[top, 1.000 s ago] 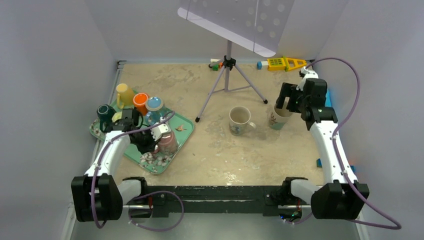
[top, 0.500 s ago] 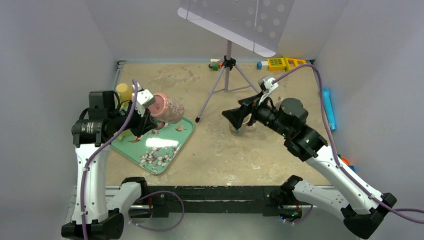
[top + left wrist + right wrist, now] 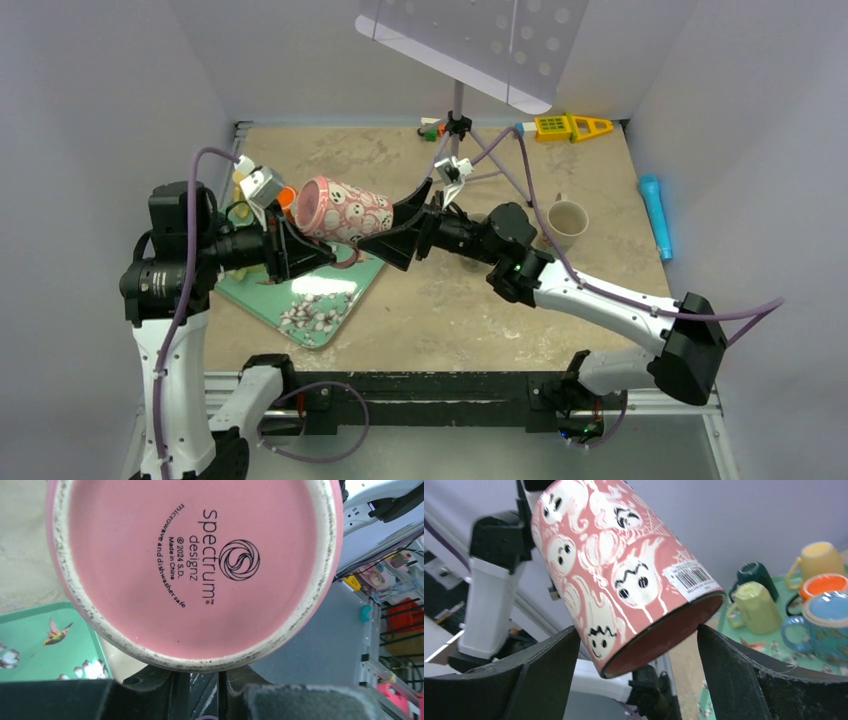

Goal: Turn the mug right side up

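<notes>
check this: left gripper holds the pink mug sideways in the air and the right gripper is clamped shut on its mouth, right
No. The right gripper is open, not clamped: the right wrist view shows its fingers spread wide either side of the mug's mouth. The left gripper does hold the mug sideways in the air.

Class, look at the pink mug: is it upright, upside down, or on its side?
On its side, in the air: the pink mug points its base at the left claw, its mouth at the open right claw.
</notes>
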Available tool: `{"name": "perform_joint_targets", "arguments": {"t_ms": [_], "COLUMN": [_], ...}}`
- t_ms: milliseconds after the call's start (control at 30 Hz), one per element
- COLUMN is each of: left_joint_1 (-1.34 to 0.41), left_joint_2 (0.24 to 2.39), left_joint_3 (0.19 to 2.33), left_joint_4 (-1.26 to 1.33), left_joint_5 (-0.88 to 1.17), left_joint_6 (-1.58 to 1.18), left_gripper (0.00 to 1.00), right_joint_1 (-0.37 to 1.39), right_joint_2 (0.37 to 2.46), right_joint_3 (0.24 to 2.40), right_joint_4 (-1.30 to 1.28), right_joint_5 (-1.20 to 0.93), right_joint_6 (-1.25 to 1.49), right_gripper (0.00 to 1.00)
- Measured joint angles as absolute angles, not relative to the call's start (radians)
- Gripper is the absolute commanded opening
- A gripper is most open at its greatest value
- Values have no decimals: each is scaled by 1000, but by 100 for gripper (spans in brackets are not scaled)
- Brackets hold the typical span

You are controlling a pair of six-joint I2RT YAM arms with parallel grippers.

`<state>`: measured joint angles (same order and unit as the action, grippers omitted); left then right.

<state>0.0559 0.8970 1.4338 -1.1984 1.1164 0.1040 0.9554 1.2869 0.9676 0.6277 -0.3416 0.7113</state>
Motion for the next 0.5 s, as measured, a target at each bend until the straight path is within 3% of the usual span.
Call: {"name": "perform_joint_targets", "arguments": {"t_ms": [167,200,267,300,333,367,400,500], "left_joint_1": [56,56,56,56,59,64,67,56], "left_joint_2": [838,830,830,833,834,841,848,861], "left_joint_3": [1427,1427,1427,1425,1417,1413,1412,1414], "left_joint_4": [-1166,-1175,-1166,-1160,-1143,-1118,-1118,-1182], "left_joint_5": [1130,1139,1155,1156,1152,1144,1150,1092], "left_joint_6": [72,72,73,74,84,89,92,173], "left_gripper": [0,0,0,0,26,65,95,100], "right_joint_1": [965,966,968,968,970,979,986,983], "right_joint_2": [1301,1301,1303,1305,1310,1315,1314,1301], "right_joint_3": [1008,1016,1020,1021,1022,1026,1032,1074], "right_joint_4": [752,773,804,811,824,841,842,670], "right_joint_5": [-402,-414,-434,-445,-466,-487,-481,-405], "right_joint_6": [759,768,782,791,832,852,846,752], "right_gripper": [64,53,8,0,0,0,0,0]}}
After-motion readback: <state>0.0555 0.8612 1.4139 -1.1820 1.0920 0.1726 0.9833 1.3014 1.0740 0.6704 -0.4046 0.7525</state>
